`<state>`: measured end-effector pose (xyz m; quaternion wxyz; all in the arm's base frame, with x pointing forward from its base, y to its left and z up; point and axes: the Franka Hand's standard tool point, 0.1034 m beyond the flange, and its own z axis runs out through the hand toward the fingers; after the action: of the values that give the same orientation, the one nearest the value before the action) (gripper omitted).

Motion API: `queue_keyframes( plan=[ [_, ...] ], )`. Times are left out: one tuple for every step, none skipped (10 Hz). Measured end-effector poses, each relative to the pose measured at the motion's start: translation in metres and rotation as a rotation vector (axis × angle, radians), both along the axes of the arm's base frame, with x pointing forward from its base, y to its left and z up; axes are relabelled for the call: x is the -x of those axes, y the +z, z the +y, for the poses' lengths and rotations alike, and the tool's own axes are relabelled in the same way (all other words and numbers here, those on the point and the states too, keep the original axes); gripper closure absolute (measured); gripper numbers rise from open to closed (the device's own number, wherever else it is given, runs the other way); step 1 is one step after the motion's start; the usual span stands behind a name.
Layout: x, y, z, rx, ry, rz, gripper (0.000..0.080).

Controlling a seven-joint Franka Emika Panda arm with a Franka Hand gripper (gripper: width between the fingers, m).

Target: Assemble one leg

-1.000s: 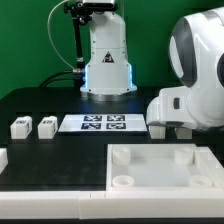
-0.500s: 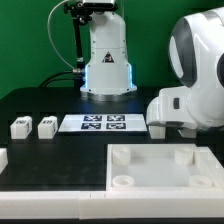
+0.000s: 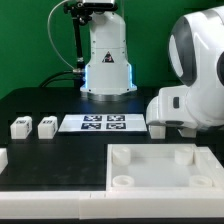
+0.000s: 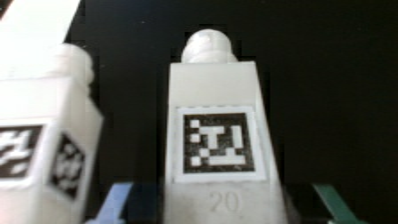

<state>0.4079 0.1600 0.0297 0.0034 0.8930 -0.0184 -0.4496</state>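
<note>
Straddling a leg, the claw is closed; the leg is gripped, and no leg is fitted to the tabletop.

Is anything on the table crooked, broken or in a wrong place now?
Nothing stands out. The tabletop lies flat, two legs sit side by side beside the marker board, and the leg in the wrist view is centred between the closed jaws.
</note>
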Motion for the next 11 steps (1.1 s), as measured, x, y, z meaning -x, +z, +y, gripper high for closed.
queue_keyframes(
  plan=[
    [-0.021, 0.029, -0.009, -0.021, -0.001, -0.044, 0.0509],
    [-0.034, 0.057, -0.025, -0.030, -0.008, -0.053, 0.0508],
    [-0.042, 0.077, -0.033, -0.035, -0.006, -0.039, 0.0508],
    [-0.048, 0.097, -0.034, -0.032, 0.004, -0.027, 0.0508],
    [-0.054, 0.091, -0.030, -0.038, 0.000, -0.081, 0.0508],
    [-0.057, 0.088, -0.029, -0.039, -0.003, -0.111, 0.0508],
    [-0.068, 0.087, -0.026, -0.045, -0.014, -0.236, 0.0508],
    [-0.074, 0.091, -0.030, -0.057, 0.001, -0.321, 0.0507],
    [-0.107, 0.099, -0.040, -0.072, 0.027, -0.449, 0.0507],
    [-0.136, 0.110, -0.048, -0.088, 0.027, -0.561, 0.0507],
    [-0.156, 0.116, -0.054, -0.097, 0.075, -0.637, 0.0507]
  ],
)
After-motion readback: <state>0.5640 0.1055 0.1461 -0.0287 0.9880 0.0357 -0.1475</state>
